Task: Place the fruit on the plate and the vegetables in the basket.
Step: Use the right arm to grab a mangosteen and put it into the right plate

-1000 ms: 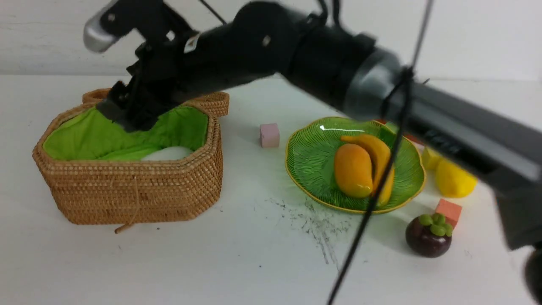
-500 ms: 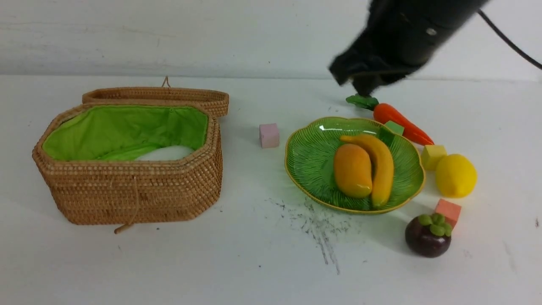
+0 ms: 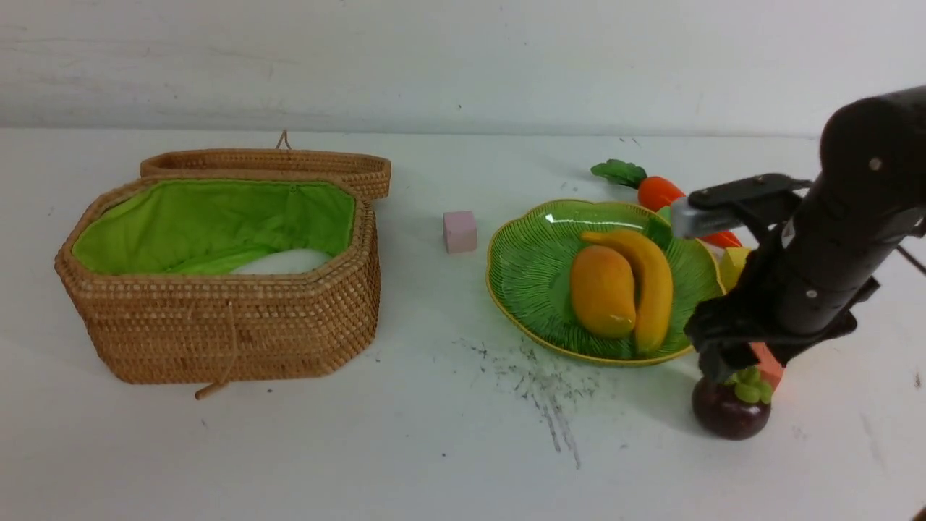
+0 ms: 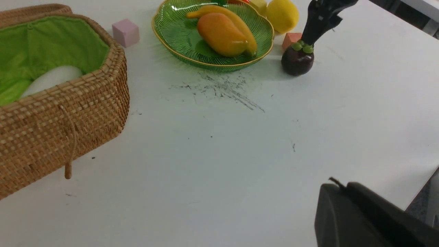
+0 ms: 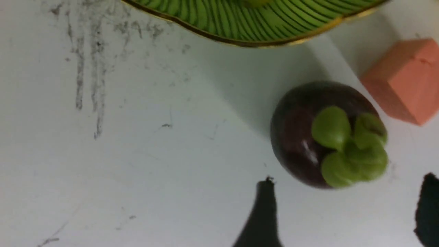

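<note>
— Where have we ended up?

— Our right gripper (image 3: 725,362) now hangs at the lower right of the front view, just over the mangosteen (image 3: 731,416), jaws spread wide and holding nothing. Half a second ago we were a blur at the upper right, above the carrot's (image 3: 658,192) leaves. A second ago we were over the basket (image 3: 217,340) at the left.

— So fruit comes next?

— We judge so. The mangosteen sits on the table (image 3: 434,434) just below the plate's (image 3: 535,275) right edge, and the mango (image 3: 602,291) and banana (image 3: 651,282) already lie on the plate. The carrot and lemon (image 4: 282,15) wait outside.

— And our left gripper (image 4: 346,212)?

— Closed, at the lower right of its own view.
</note>
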Motion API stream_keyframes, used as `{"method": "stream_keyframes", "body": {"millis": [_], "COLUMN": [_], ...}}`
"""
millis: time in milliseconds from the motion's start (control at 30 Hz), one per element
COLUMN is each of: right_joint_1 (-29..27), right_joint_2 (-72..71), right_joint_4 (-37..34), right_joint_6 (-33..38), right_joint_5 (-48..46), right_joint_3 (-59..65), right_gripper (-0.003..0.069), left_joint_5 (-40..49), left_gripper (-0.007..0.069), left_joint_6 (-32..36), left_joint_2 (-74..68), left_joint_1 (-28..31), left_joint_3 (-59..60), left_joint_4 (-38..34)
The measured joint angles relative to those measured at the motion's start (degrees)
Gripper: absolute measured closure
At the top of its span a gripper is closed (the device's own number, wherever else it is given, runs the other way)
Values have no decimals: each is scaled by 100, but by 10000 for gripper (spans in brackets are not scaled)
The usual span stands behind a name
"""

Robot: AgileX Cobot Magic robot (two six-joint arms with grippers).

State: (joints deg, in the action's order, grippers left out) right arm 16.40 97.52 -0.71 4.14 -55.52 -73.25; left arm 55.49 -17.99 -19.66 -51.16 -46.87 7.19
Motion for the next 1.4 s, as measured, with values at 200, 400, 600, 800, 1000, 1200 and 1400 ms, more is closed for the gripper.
{"method": "stream_keyframes", "body": {"millis": [200,400,600,800,1000,1200,1400], "right_joint_1": [0,0,58,99,99,99,99], "right_joint_2": [493,697,781,1013,1172,1177,1075], "right_joint_4": [5,-119,-243,-328,-328,-323,-692], "right_joint_6": [326,330,330,146,63,46,-69], "right_joint_5": [160,188,188,285,367,369,-176], "right_joint_3": [0,19,31,25,14,14,-64], "right_gripper": [-4,63,72,50,44,67,67], "left_joint_5": [47,71,107,136,152,176,176], "left_gripper": [606,605,604,603,603,601,601], "left_joint_6": [0,0,0,0,0,0,0], "left_joint_2": [0,0,0,0,0,0,0], "left_joint_1": [0,0,0,0,0,0,0], "left_joint_3": [0,0,0,0,0,0,0], "left_joint_4": [-10,-10,-10,-10,-10,-10,-10]}}
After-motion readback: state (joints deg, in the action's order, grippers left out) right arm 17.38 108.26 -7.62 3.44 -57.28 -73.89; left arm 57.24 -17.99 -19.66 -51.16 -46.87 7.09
